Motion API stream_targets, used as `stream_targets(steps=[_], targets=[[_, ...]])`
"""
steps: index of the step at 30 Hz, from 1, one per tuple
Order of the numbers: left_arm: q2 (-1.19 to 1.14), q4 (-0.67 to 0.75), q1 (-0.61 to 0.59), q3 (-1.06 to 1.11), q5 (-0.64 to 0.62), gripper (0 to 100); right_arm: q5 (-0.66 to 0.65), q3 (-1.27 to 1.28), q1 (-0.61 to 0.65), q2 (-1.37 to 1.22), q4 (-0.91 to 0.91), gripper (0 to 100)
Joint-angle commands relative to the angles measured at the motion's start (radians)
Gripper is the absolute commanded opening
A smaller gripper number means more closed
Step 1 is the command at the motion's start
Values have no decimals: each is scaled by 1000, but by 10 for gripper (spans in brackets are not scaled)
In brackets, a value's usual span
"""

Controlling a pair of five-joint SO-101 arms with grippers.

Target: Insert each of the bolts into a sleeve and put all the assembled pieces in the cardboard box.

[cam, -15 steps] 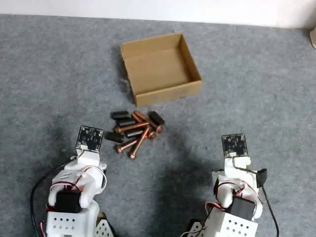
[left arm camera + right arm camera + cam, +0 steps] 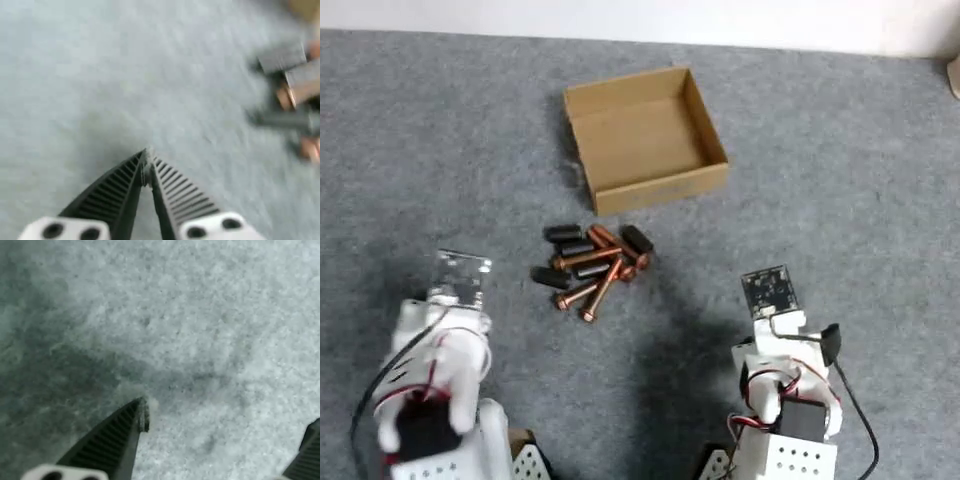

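I'm looking at a grey carpeted table point(image 2: 840, 200). The open cardboard box point(image 2: 660, 190) sits directly on it, toward the far side. Just beside the box's near wall, copper bolts point(image 2: 603, 287) and black sleeves point(image 2: 563, 233) lie in one loose heap, several touching or crossing.

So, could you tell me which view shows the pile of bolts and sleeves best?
The high view: the whole pile lies by the cardboard box. The left wrist view catches a few pieces; the right wrist view faces carpet.

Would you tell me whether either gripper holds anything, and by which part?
Nothing is held: the left gripper is shut empty, the right gripper open.
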State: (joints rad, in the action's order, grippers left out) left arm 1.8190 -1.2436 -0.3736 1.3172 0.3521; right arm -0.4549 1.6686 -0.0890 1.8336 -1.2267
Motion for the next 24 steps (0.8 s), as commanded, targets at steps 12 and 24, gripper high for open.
stream_targets(steps=[12,24], targets=[[-496,38,199,-423,-9,11,-8,116,10,4,-35,428],[-1236,123,298,-602,-187,11,-8,116,8,1,-15,428]])
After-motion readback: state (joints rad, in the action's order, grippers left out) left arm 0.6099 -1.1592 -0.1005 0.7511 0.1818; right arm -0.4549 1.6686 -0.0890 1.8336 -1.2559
